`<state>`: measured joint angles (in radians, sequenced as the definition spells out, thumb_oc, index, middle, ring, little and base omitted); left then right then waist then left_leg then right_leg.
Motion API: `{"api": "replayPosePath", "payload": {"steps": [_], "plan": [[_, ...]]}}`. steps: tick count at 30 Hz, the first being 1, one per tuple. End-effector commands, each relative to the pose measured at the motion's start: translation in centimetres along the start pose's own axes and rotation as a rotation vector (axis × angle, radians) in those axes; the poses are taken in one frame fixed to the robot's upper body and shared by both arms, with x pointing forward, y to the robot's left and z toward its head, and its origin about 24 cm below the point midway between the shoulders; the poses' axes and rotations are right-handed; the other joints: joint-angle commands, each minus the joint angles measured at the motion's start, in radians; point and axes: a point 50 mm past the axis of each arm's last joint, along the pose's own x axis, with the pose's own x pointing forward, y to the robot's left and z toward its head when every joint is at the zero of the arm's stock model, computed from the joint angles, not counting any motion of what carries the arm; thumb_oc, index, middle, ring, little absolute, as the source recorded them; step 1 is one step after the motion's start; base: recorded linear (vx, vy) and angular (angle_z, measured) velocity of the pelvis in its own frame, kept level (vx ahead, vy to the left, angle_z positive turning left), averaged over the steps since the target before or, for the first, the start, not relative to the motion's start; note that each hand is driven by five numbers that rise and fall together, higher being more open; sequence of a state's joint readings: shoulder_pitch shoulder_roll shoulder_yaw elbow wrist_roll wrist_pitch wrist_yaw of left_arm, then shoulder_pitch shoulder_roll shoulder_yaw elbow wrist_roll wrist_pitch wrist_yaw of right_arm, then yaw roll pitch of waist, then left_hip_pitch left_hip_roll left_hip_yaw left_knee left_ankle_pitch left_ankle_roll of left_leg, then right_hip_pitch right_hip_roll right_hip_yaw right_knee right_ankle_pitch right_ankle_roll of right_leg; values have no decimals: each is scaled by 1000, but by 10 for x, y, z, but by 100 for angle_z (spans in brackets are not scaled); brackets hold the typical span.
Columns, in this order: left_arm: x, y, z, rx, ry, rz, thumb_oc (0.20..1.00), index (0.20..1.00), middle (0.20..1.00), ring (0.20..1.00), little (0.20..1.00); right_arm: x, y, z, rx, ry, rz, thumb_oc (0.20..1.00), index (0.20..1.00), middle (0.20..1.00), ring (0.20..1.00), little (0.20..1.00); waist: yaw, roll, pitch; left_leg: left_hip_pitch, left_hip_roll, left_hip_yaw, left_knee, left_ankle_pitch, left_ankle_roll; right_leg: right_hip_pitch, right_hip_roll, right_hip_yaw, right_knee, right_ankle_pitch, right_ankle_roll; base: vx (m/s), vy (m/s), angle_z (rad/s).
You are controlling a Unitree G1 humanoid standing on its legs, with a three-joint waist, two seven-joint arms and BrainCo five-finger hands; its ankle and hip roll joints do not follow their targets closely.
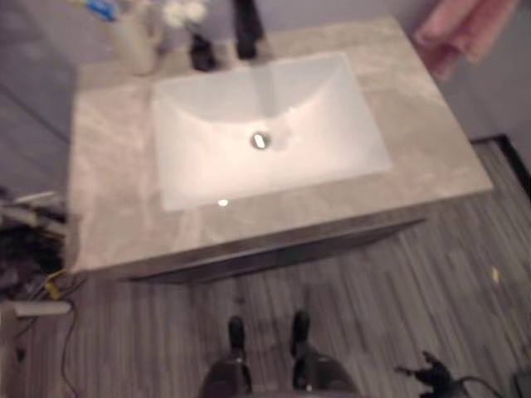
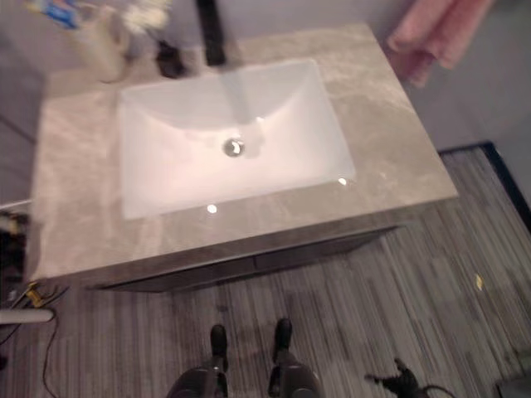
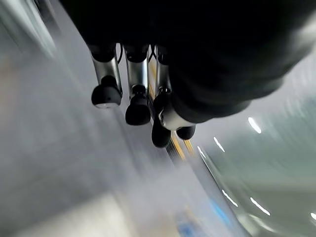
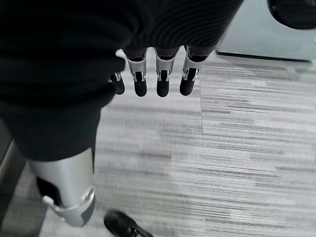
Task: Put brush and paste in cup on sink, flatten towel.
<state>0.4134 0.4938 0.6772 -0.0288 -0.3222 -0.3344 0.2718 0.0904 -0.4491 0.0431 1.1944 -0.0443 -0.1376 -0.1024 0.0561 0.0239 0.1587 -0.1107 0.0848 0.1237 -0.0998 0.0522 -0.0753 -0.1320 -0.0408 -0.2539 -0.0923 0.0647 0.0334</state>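
The cup [image 1: 137, 41] stood on the sink counter [image 1: 108, 166] at its far left corner, pale and handled, with a blue-tipped item [image 1: 101, 10] poking out of its top — too blurred to say whether it was the brush or the paste. Just beside it, toward the middle, was something white [image 1: 184, 12] that I could not make out, then a small dark object [image 1: 202, 54] and the black tap [image 1: 246, 29] at the back edge of the white basin [image 1: 332, 116]. The drain [image 1: 260, 140] glinted in the basin's middle. The pink towel [image 1: 465, 29] hung bunched against the wall past the counter's far right corner, apart from the counter.

The left hand [image 3: 133, 94] appeared in its own wrist view with fingers nearly closed, thumb against them, dark tips down, holding nothing; the surroundings past the fingertips were smeared and unreadable. The right hand [image 4: 158, 74] appeared in its wrist view with fingers straight in a row, empty — hanging over grey striped floor [image 4: 237, 148], well apart from the counter. The cup and the towel were nowhere near either hand; both hands hung free of any task item.
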Motion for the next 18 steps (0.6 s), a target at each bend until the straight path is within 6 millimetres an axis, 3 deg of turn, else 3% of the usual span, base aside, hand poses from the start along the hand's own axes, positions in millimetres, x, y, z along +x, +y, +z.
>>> {"api": "replayPosePath", "payload": {"steps": [1,2,3,4,5,6,7,10,12,14,16,18], "plan": [[-10,39,-19,115,61,243,200,200,200,200,200,-2,-1,-8,-34,16,-8,1000,1000,1000,1000,1000,20,-45,-70,39,60,-17,12,-35,5,88,-83,-47,5,-66,84,-29,-71,15],[-21,54,-38,149,154,331,200,200,200,200,200,-2,-2,-7,-35,15,-11,1000,1000,1000,1000,1000,24,-47,-77,53,60,-14,12,-32,5,104,-82,-52,5,-72,81,-20,-98,11],[-50,71,-67,224,330,411,316,316,316,316,316,-1,-1,-3,-45,-1,-11,1000,1000,1000,1000,1000,32,-48,-90,85,62,-14,12,-41,8,134,-78,-52,5,-84,77,-19,-75,7],[-50,71,-68,223,330,411,432,432,432,432,432,-1,-2,-3,-45,-1,-11,1000,1000,1000,1000,1000,32,-49,-89,84,61,-13,12,-39,9,133,-79,-52,5,-83,77,3,-95,3],[-82,79,-98,266,533,395,696,696,696,696,696,-1,-3,0,-56,-13,-8,1000,1000,1000,1000,1000,31,-50,-99,112,62,-12,12,-46,14,161,-72,-45,5,-92,70,-2,-46,7],[-81,79,-98,265,532,395,821,821,821,821,821,-1,-3,0,-56,-13,-8,1000,1000,1000,1000,1000,32,-51,-99,112,61,-12,12,-44,14,160,-73,-45,5,-91,69,4,-59,2],[-101,81,-114,291,655,367,1000,1000,1000,1000,1000,0,-5,0,-63,-16,-10,1000,1000,1000,1000,1000,29,-49,-102,124,59,-12,12,-49,18,171,-70,-41,5,-93,68,0,0,0],[-168,73,-157,305,1051,211,1000,1000,1000,1000,1000,2,-13,9,-82,-37,-14,1000,1000,1000,1000,1000,13,-37,-106,154,56,-27,12,-59,32,192,-60,-16,5,-90,59,-18,2,-7],[-216,56,-177,309,1320,74,1000,1000,1000,1000,1000,4,-15,17,-96,-48,-11,1000,1000,1000,1000,1000,1,-30,-111,168,45,-63,12,-59,42,192,-56,11,5,-92,54,-55,39,-17],[-235,34,-185,309,1441,-100,1000,1000,1000,1000,1000,8,-18,30,-121,-77,-11,1000,1000,1000,1000,1000,1,-30,-101,137,20,-192,44,-56,48,153,-56,38,46,-96,45,-158,48,-9],[-256,15,-188,362,1542,-297,1000,1000,1000,1000,1000,10,-16,41,-146,-97,2,1000,1000,1000,1000,1000,-5,-40,-95,103,-30,-327,112,-112,53,111,-60,93,78,-92,43,-179,110,-32],[-258,-3,-190,435,1543,-427,1000,1000,1000,1000,1000,10,-8,43,-135,-107,24,1000,1000,1000,1000,1000,-20,-49,-98,91,-57,-350,159,-150,64,95,-65,128,89,-82,48,-114,146,-54]]}}
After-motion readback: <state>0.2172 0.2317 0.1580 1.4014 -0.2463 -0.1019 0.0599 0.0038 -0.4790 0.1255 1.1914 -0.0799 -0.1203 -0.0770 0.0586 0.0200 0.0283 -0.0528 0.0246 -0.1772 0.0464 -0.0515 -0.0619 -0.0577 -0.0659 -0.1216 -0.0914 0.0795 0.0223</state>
